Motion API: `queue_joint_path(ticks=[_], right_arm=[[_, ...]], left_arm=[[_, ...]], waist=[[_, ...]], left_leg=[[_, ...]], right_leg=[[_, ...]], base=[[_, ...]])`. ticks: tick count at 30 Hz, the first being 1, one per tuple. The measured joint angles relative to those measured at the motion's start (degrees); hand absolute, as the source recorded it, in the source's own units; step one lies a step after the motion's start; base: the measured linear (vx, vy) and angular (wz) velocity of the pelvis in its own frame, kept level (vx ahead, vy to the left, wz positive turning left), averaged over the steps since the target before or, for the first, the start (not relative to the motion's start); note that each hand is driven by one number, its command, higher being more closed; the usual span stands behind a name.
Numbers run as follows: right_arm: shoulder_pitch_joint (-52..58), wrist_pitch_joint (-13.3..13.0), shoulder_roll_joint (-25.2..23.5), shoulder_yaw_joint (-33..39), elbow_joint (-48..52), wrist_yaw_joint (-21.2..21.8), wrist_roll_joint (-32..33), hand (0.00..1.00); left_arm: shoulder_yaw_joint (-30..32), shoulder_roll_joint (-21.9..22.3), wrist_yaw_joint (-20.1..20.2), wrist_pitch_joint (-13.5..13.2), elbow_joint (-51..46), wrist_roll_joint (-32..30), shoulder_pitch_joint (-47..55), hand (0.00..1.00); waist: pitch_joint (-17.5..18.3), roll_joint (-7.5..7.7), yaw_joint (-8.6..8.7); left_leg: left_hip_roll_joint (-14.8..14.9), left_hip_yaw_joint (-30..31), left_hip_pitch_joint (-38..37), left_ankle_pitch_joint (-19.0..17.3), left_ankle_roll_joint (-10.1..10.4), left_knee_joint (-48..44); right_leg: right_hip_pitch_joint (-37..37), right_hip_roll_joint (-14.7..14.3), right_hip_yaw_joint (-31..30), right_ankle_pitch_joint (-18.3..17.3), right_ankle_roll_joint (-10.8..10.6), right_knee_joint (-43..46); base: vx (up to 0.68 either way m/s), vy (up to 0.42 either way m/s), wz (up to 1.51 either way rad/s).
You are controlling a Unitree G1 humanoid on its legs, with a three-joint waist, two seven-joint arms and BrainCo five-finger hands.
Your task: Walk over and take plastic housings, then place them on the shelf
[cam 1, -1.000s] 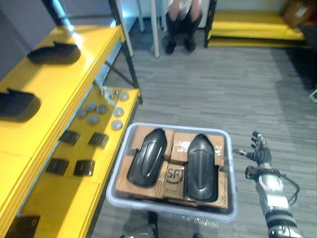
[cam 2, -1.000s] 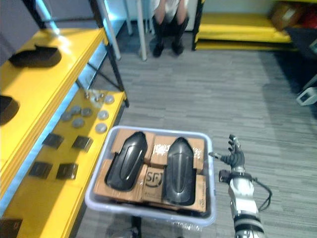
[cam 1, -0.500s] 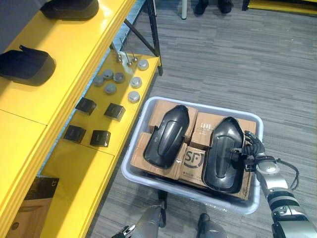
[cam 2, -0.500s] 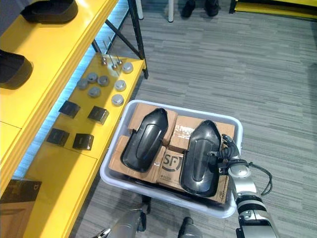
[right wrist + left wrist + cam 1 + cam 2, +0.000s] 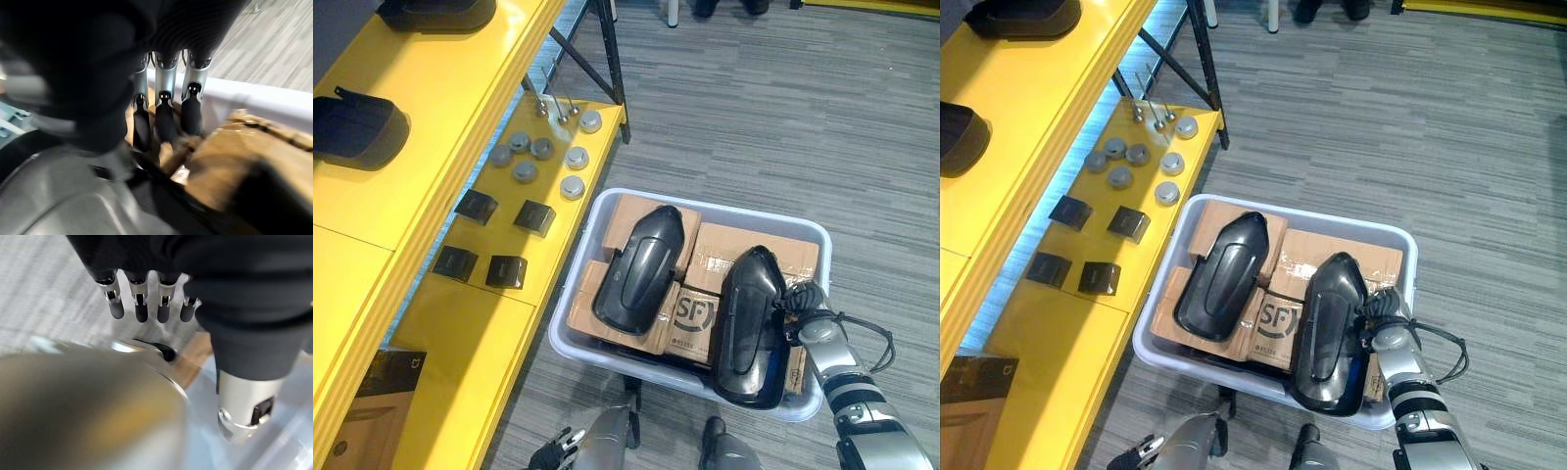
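Note:
Two black plastic housings lie on cardboard boxes in a pale grey bin (image 5: 705, 199). The left housing (image 5: 636, 266) lies flat. The right housing (image 5: 744, 323) is tipped up on its left side, its right rim raised. My right hand (image 5: 806, 302) is at that raised rim, inside the bin's right wall, with its fingers (image 5: 164, 117) curled in against the rim and the cardboard behind it. My left hand (image 5: 142, 308) hangs low beside the bin's front left corner, fingers straight and holding nothing.
A yellow shelf (image 5: 440, 108) runs along the left with two more housings (image 5: 357, 127) on its top level. The lower level carries round grey parts (image 5: 543, 162) and small black blocks (image 5: 494, 240). Grey carpet lies to the right. A person's shoes (image 5: 715, 8) are at the far edge.
My right hand came from outside the bin to the right housing's rim and curled its fingers there. That housing has tipped up on its side. The camera tilted down.

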State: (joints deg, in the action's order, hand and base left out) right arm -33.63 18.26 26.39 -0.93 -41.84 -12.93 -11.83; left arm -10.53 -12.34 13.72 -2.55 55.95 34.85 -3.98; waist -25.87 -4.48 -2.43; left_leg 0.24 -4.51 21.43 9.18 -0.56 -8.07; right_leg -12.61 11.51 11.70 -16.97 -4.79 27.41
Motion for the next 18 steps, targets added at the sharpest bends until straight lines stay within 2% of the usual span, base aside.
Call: queue_joint_path(ticks=[5,8,12,16,17,18], right_arm=[[-0.1,0.9,-0.2,-0.3,-0.4,-0.9,0.0,1.00],[-0.6,0.0,-0.2,-0.3,-0.4,-1.8,0.0,1.00],[-0.8,-2.6,-0.2,-0.3,2.9,-1.8,-0.9,1.00],[1.3,-4.0,0.8,-0.3,16.1,-1.7,-4.6,1.00],[3.0,-4.8,1.0,-0.2,21.1,-1.5,-6.2,1.00],[5.0,-5.9,1.0,-0.2,25.9,-1.2,-7.7,1.00]], left_arm=[[-0.5,1.3,-1.0,-0.2,-2.1,0.2,-0.6,0.00],[-0.9,1.3,-1.6,-0.2,-3.2,0.8,-0.4,0.00],[-1.7,1.2,-2.4,-1.3,-5.0,0.9,0.3,0.00],[-1.9,1.3,-3.4,-3.7,-12.5,1.1,1.1,0.00],[-1.7,1.2,-5.0,-4.2,-15.4,1.1,1.2,0.00],[-1.8,1.0,-7.6,-3.7,-17.8,0.9,1.6,0.00]], waist=[[0.0,0.00,0.08],[0.0,-0.01,0.04],[0.0,-0.03,0.12],[0.0,-0.02,0.31],[0.0,-0.01,0.47],[0.0,0.00,0.97]], left_leg=[[-0.1,-0.1,-2.0,1.5,0.1,3.3],[-0.2,-0.1,-2.9,2.2,0.1,4.9],[-0.4,-0.1,-4.7,2.7,0.0,6.3],[-0.4,-0.2,-6.2,3.2,0.0,8.0],[-0.5,-0.1,-7.2,3.3,0.0,8.5],[-0.7,-0.1,-8.6,3.3,0.0,9.0]], right_leg=[[0.7,0.0,0.0,0.2,0.0,-0.7],[1.0,0.0,0.1,0.2,0.1,-0.8],[2.3,0.0,0.1,0.3,0.0,-1.1],[3.1,0.0,0.2,0.3,0.0,-1.3],[4.2,0.0,0.3,0.3,0.0,-1.8],[5.6,0.1,0.5,0.3,-0.1,-2.4]], base=[[0.01,-0.022,-0.02],[0.01,-0.011,0.00],[0.00,0.000,0.00],[0.00,0.000,0.00],[0.00,0.000,0.00],[0.04,-0.016,0.04]])
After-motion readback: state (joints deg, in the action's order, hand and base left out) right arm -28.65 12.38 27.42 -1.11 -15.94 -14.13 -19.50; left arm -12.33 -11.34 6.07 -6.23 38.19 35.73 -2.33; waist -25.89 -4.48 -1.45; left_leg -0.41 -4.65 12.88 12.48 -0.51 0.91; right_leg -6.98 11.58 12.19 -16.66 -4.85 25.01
